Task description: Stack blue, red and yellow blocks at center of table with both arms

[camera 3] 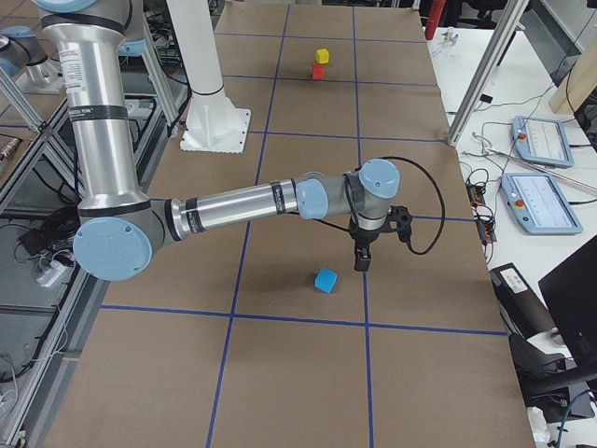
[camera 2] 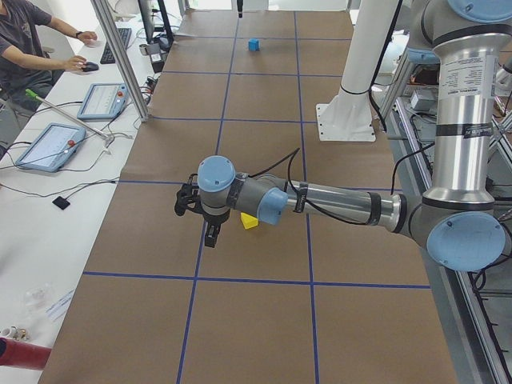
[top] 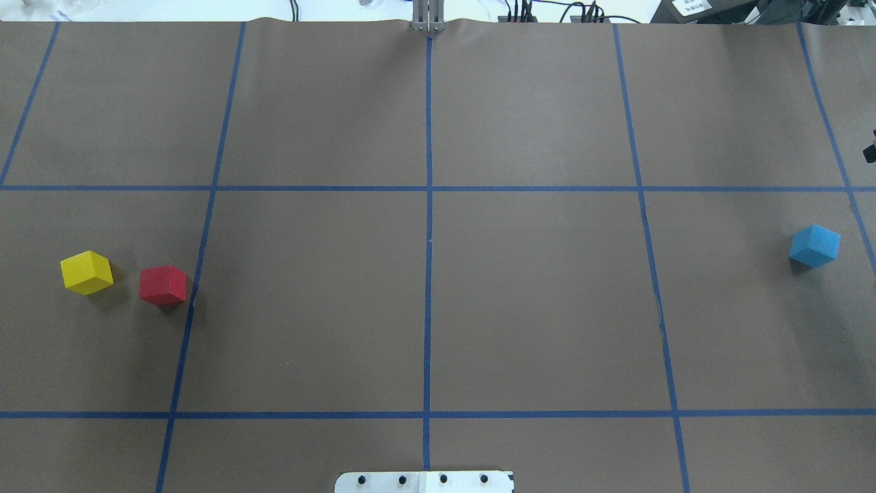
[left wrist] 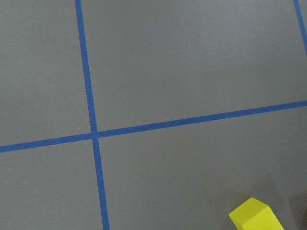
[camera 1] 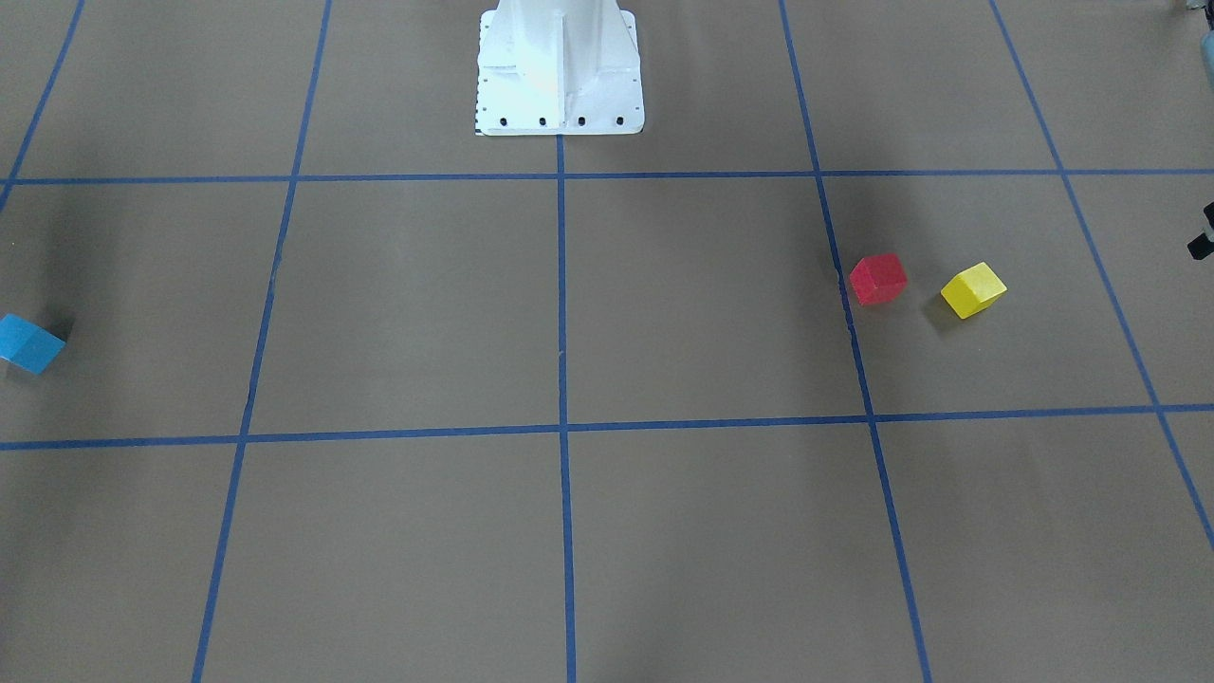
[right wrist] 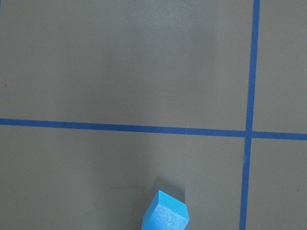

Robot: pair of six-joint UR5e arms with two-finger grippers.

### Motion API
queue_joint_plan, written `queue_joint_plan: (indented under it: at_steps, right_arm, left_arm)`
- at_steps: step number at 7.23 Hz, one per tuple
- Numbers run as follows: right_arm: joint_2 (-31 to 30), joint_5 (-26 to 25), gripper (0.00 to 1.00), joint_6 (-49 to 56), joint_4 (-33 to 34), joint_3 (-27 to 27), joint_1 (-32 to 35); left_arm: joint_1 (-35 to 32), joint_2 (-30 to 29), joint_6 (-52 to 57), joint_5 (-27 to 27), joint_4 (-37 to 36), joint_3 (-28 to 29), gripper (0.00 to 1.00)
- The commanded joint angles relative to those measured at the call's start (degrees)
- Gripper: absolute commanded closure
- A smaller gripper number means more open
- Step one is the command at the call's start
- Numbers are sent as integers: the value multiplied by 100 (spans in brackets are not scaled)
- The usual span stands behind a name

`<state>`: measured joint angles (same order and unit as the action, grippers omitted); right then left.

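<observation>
Overhead exterior view: a brown table (top: 438, 308) is marked into squares by blue tape lines (top: 428, 274). The yellow block (top: 87, 272) and red block (top: 163, 285) sit near each other, apart, on the robot's far left. The red one lies just beside a tape line. The blue block (top: 814, 246) sits alone on the far right, well apart from the other two. None of the blocks is at the center, and none is stacked.

From the table's left end, the left arm reaches out low and nearly level over the table, its wrist bent so the left gripper (camera 2: 211, 234) points straight down. The yellow block lies just beside it on the robot's side, not between the fingers. The arm hides the red block in this view.

From the right end, the right arm reaches out the same way, and the right gripper (camera 3: 361, 259) hangs pointing down. The blue block rests on the table near it, off to one side.

I cannot tell whether either gripper's fingers are open or closed.

A white base (camera 1: 560, 71) stands at the robot's edge. A seated person (camera 2: 32, 48) and tablets (camera 2: 48, 144) are at a side desk.
</observation>
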<state>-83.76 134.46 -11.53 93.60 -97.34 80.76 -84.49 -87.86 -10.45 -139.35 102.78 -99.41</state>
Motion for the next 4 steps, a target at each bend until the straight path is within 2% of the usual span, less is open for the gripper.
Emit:
queue_joint_plan:
  at_steps: [1,3,4]
  right_arm:
    - [-61,10,0,19,0,-4,63]
    - [-70,10,0,11,0,-13,63]
    - [-140,2,0,2,0,-4,63]
  left_arm:
    - [-15,23,-1,47,-38,-130,0]
    - [-6,103,8,748,-56,-219,0]
    - [-15,120,17,777,-65,-140,0]
